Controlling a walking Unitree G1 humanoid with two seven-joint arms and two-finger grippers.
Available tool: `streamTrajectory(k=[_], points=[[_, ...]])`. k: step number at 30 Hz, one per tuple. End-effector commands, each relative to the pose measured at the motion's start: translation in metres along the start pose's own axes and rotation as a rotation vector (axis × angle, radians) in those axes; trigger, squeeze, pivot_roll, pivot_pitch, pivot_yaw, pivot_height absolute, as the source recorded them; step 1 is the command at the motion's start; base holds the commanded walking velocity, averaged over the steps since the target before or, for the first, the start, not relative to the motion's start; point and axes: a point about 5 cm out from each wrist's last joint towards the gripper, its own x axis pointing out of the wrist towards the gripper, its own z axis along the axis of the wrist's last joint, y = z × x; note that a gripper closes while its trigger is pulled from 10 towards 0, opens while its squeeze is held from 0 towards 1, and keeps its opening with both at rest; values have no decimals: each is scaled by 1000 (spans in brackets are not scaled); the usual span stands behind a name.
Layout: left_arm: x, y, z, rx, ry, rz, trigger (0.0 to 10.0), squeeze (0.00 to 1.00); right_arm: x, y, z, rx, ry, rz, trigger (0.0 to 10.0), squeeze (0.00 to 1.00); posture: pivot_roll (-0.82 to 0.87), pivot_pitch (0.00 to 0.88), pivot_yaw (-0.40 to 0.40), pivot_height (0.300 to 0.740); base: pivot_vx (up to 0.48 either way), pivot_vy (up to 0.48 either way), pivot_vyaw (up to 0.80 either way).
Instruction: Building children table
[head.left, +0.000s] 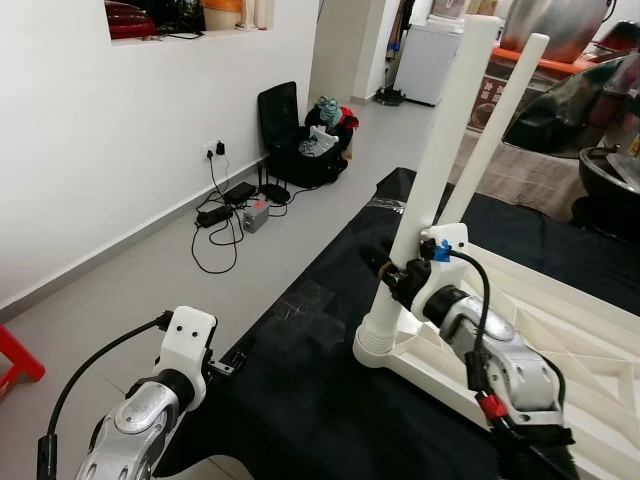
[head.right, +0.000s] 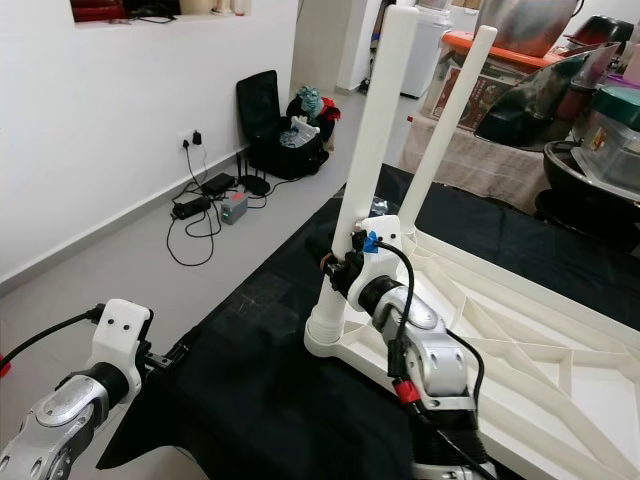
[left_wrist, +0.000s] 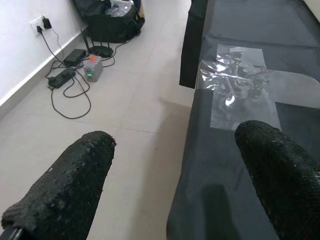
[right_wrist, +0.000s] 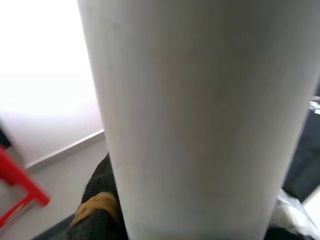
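A white children's table (head.left: 590, 370) lies upside down on a black cloth (head.left: 300, 390). Two white legs stand up from it: the near leg (head.left: 440, 150) at the corner and a far leg (head.left: 495, 120) behind it. My right gripper (head.left: 392, 272) is shut on the near leg just above its ribbed base (head.left: 378, 345). In the right wrist view that leg (right_wrist: 200, 115) sits between the black fingers (right_wrist: 97, 205). My left gripper (left_wrist: 175, 142) is open and holds nothing, low at the cloth's near left edge over the tiled floor.
Clear plastic film lies on the cloth. A power strip and cables (head.left: 225, 215) lie by the left wall, beside a black bag (head.left: 300, 150). A red stool leg (head.left: 15, 360) stands at far left. Household clutter (head.left: 600, 170) crowds the right.
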Motion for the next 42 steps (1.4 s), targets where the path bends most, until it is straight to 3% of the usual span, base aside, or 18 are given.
streamTrajectory(k=[1,2,3,4,7,9,11,13,14,15,16,28,33,34,36,37,40,42], points=[[-1,0,-5,15,16,-1,10000,0,-10,-28,-9,-5,18,-251,0,0,168,0,-140,740,0,0,0],[-1,0,-5,15,18,4,10000,0,-24,-45,-15,-11,39,-460,0,0,162,0,-139,740,0,0,0],[-1,0,-5,15,18,4,10000,0,-24,-45,-15,-11,39,-460,0,0,162,0,-139,740,0,0,0],[-1,0,-5,16,20,9,10000,0,-41,-56,-20,-15,51,-616,0,0,157,0,-137,740,0,0,0],[-1,0,-5,16,20,9,10000,0,-41,-56,-20,-15,51,-616,0,0,157,0,-137,740,0,0,0],[-1,0,-5,16,21,13,10000,0,-52,-61,-23,-18,59,-703,0,0,157,0,-137,740,0,0,0],[1,0,-6,19,23,13,10000,0,-61,-47,-16,-98,9,-717,0,0,140,0,-123,740,0,0,0],[1,0,-6,19,23,13,10000,0,-61,-47,-16,-98,9,-717,0,0,140,0,-123,740,0,0,0],[3,-1,-6,22,22,11,10000,0,-56,-33,-7,-111,-61,-650,0,0,142,0,-122,740,0,0,0],[3,-1,-6,22,22,11,10000,0,-56,-33,-7,-111,-61,-650,0,0,142,0,-122,740,0,0,0],[3,-1,-5,23,20,10,10000,0,-52,-30,-3,-121,-86,-618,10000,0,142,0,-122,740,0,0,0],[1,2,-8,24,25,20,10000,0,-44,-8,10,-158,-197,-489,10000,0,151,0,-130,740,0,0,0],[2,3,-8,25,25,19,10000,0,-37,8,8,-122,-172,-280,10000,0,146,0,-125,740,0,0,0],[3,2,-8,25,25,16,10000,0,-33,14,9,-115,-159,-119,10000,0,141,0,-119,740,0,0,0],[3,2,-8,25,25,16,10000,0,-33,14,9,-115,-159,-119,10000,0,141,0,-119,740,0,0,0],[4,2,-8,25,25,13,10000,0,-32,19,10,-111,-150,-5,10000,0,142,0,-120,740,0,0,0],[4,2,-8,25,25,13,10000,0,-32,19,10,-111,-150,-5,10000,0,142,0,-120,740,0,0,0],[5,0,-7,24,23,7,10000,0,-26,11,20,-211,-129,227,10000,0,150,0,-131,740,0,0,0]])
